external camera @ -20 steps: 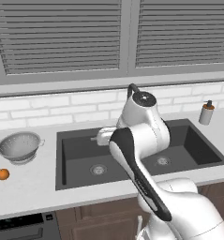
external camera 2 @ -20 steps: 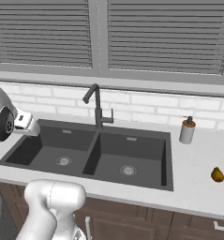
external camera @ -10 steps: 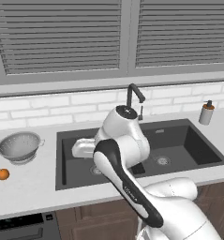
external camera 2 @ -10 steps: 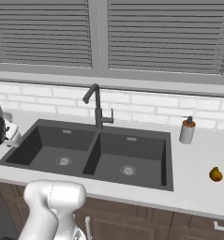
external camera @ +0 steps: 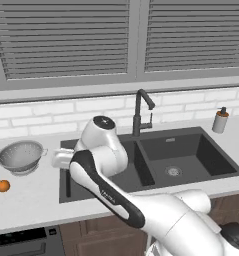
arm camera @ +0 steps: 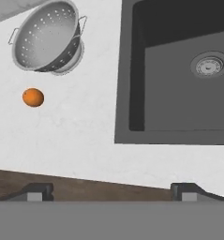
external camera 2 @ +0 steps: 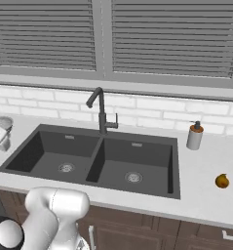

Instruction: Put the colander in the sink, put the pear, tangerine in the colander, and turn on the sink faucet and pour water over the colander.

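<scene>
The end effector (arm camera: 111, 191) hangs over the white table (arm camera: 76, 136) beside the left basin of the dark grey, matte double-basin sink (arm camera: 179, 93), its two dark fingertips wide apart and holding nothing. In the hand view, the silvery-grey perforated metal colander (arm camera: 47, 36) stands upright on the table at about 11 o'clock from the end effector, well apart. The small round bright orange tangerine (arm camera: 33, 97) lies just below the colander, near it but not touching. The olive-brown pear (external camera 2: 222, 181) rests on the table right of the sink, past the tall matte black faucet (external camera 2: 101, 110).

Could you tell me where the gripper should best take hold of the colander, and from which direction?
Probably the colander rim, from above. It stands upright and empty on the counter, apart from the tangerine, so one finger can go inside the thin wall, one outside. Its side handles look small.
</scene>
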